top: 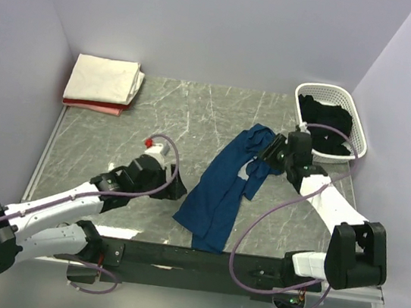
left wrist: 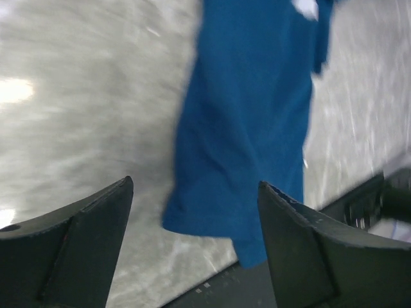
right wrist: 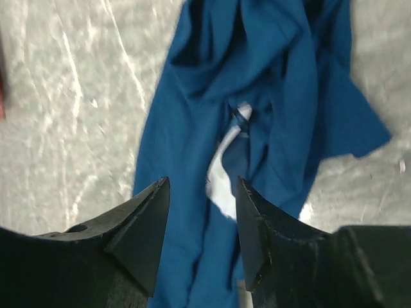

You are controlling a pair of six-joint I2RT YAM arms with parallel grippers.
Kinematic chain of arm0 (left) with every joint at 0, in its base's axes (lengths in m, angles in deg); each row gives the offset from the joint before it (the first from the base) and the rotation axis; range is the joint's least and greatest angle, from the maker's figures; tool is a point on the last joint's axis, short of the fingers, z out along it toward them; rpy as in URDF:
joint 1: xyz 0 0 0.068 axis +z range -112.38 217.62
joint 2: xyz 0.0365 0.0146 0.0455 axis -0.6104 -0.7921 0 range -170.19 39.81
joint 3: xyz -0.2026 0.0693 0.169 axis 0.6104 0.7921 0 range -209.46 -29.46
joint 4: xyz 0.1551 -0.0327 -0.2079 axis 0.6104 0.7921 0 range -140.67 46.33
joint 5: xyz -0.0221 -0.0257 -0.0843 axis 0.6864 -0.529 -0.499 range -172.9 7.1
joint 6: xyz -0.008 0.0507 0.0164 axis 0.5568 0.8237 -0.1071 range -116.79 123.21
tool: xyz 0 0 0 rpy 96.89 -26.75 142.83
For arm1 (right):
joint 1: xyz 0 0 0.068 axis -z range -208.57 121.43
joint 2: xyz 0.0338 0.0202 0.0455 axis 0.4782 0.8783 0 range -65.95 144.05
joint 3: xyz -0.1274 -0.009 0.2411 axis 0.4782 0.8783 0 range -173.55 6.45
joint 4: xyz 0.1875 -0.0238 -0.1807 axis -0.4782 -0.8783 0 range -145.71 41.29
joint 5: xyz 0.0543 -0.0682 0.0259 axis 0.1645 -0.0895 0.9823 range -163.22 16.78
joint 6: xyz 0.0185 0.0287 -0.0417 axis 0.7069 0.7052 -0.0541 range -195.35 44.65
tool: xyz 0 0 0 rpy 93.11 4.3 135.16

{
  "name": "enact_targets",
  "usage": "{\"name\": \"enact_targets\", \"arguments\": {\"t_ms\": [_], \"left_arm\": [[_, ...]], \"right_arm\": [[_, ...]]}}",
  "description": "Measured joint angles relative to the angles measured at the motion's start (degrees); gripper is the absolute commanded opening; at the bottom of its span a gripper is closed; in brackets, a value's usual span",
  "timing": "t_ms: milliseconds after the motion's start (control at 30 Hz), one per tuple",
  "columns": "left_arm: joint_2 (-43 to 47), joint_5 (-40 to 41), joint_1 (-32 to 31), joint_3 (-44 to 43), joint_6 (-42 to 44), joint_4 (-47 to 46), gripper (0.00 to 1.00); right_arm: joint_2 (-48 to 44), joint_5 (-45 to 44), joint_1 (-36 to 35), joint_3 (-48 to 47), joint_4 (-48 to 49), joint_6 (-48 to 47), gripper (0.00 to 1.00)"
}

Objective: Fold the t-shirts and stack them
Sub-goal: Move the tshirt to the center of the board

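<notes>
So the navy t-shirt (top: pixel 219 190) isn't folded at all yet. It's lying in one long rumpled strip on the tabletop (top: pixel 188 113), with a bit of the white print poking out between the folds. The right jaws hang right over its far end, about halfway open with nothing pinched between them, and the cloth and that white patch sit directly below the gap. My guess is they're parked there because that end is where the bunched-up collar and sleeves need spreading. The left jaws are spread wide and empty, low over the bare tabletop, with the shirt's long edge just ahead of them and a bit toward their right finger. That looks like a sensible spot to grab the near hem and pull the thing flat, though that's only my read. Well away from both sets of jaws, in the far left corner, the cream-white shirt (top: pixel 105 79) sits folded on top of the pink-red one (top: pixel 93 106), so that's presumably where the stack is going. Behind the right jaws there's a white lattice basket (top: pixel 358 129) with the black shirt (top: pixel 325 117) heaped inside, which I'd say is waiting its turn. The surface is grey marble-look with pale veins and a bit of glare, boxed in by plain lavender walls (top: pixel 209 17).
</notes>
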Motion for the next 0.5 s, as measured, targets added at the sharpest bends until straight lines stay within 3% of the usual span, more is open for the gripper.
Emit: {"name": "enact_targets", "arguments": {"t_ms": [267, 500], "left_arm": [[-8.20, 2.75, -14.95, -1.64, 1.57, -2.84, 0.54], [-16.26, 6.62, -24.26, -6.43, 3.56, -2.80, 0.51]], "right_arm": [[-2.03, -1.60, -0.20, 6.75, 1.22, 0.22, 0.52], [-3.91, -2.91, -0.20, 6.71, 1.42, 0.20, 0.52]]}}
